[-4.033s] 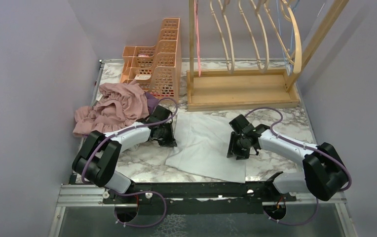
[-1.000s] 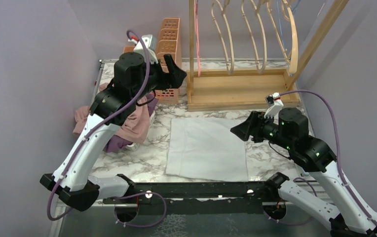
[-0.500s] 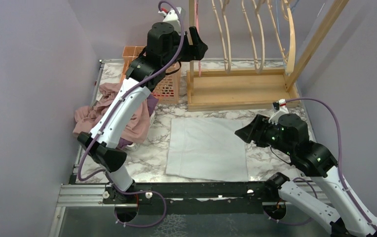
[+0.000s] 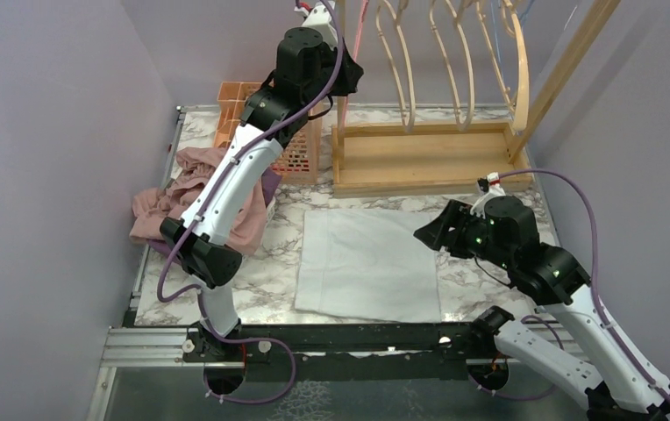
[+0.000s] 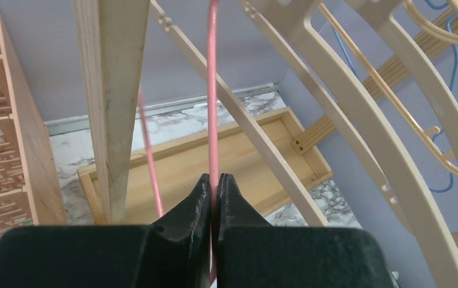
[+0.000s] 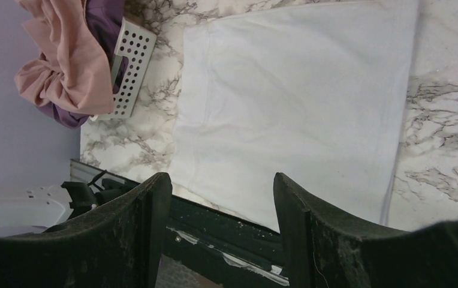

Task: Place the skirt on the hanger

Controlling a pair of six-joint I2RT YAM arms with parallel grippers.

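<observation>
Since a second ago the left gripper has risen toward 12 o'clock into the wooden rack and pinched shut on the thin pink hanger. The right gripper hovers wide open and empty at 3 o'clock of the white skirt, flat at table centre. The skirt appears light, limp and thin, probably best pinched along its narrower 12 o'clock edge; the slim hanger may swing.

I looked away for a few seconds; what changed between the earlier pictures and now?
The left end effector rose to the rack and closed on the pink hanger. The right end effector lifted, open, near the white skirt. Skirt shifted a little and now lies flatter; pink clothes pile stayed put.
</observation>
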